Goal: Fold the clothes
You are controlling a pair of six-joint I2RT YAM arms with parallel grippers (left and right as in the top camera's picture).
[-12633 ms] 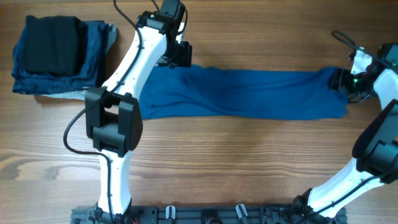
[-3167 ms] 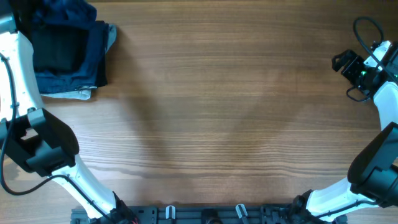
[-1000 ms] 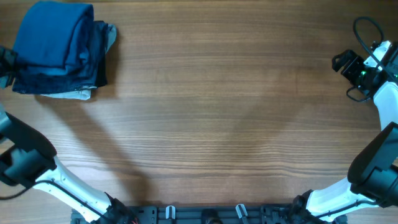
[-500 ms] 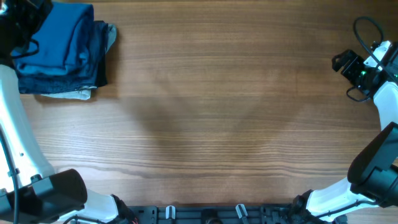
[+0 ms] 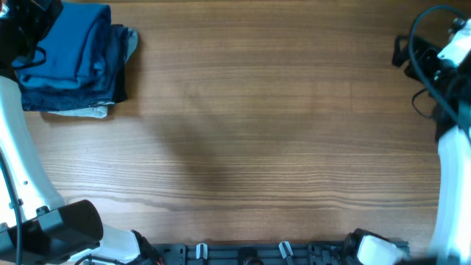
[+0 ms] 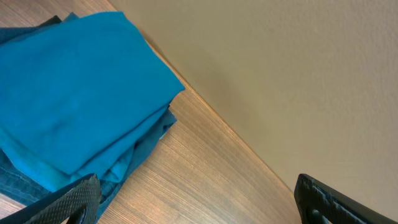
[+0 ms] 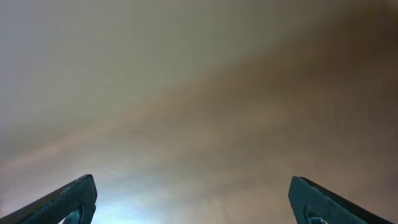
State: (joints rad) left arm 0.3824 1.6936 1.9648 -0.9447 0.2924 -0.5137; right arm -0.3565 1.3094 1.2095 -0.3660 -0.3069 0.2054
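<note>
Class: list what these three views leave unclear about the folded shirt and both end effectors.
- Overhead: left end effector covers the blue shirt's left edge.
- Left wrist: dark garments under it run off the frame.
- Right wrist: right end effector faces only blur.

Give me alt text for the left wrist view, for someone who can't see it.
A folded blue shirt lies atop darker clothes on a wooden table beside a beige wall. Two dark fingers at the bottom corners stand wide apart, holding nothing.
</note>
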